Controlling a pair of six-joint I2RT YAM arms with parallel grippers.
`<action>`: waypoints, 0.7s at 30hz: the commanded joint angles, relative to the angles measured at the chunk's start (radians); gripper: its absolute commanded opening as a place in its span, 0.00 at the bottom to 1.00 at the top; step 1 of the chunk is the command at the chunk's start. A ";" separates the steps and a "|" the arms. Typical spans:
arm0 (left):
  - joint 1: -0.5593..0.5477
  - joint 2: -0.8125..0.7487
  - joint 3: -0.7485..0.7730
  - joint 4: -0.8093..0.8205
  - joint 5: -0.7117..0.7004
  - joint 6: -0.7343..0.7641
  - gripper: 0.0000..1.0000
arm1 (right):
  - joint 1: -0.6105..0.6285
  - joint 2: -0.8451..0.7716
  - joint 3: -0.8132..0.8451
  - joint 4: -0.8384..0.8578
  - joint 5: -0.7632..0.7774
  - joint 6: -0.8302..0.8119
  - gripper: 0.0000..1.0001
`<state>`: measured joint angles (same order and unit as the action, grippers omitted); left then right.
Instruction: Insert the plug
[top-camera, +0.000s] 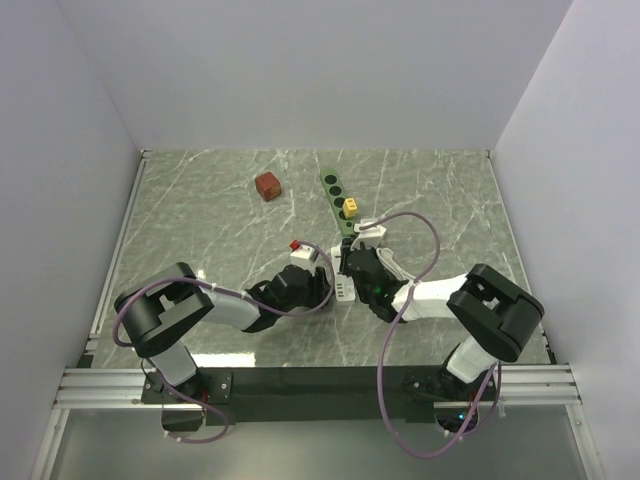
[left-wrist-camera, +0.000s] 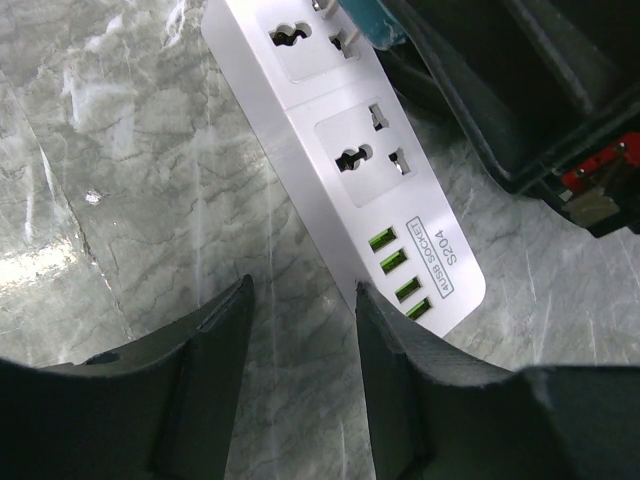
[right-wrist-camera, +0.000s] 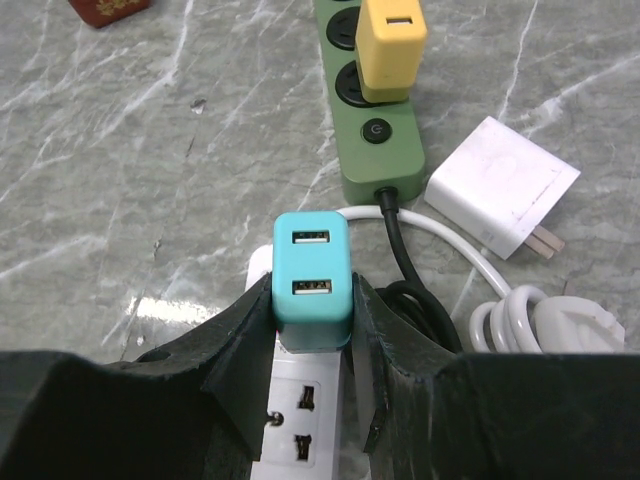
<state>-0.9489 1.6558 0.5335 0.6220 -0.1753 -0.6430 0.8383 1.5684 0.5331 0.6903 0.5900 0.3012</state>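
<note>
The teal plug (right-wrist-camera: 312, 280) stands upright over one end of the white power strip (right-wrist-camera: 300, 425) on the desk (top-camera: 200, 200), clamped between the right jaws. A green strip (right-wrist-camera: 372, 120) lies at its 12 o'clock. The left jaws are half open and empty beside the white strip's USB end.

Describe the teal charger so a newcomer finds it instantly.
Find the green power strip; near its switch end lies a white power strip. The teal charger stands at that strip's end, held in the right gripper: teal, two USB ports, unlike the yellow charger.
</note>
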 joint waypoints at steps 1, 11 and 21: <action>-0.011 0.012 0.006 -0.053 0.030 0.002 0.52 | 0.008 0.013 0.045 0.060 0.048 -0.013 0.00; -0.011 0.013 0.006 -0.051 0.034 0.003 0.51 | 0.007 0.041 0.051 0.055 0.050 -0.016 0.00; -0.011 0.015 0.008 -0.053 0.039 0.006 0.50 | 0.016 0.059 0.045 0.054 0.047 -0.004 0.00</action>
<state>-0.9489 1.6558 0.5335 0.6205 -0.1749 -0.6426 0.8402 1.6127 0.5533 0.7242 0.6155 0.2897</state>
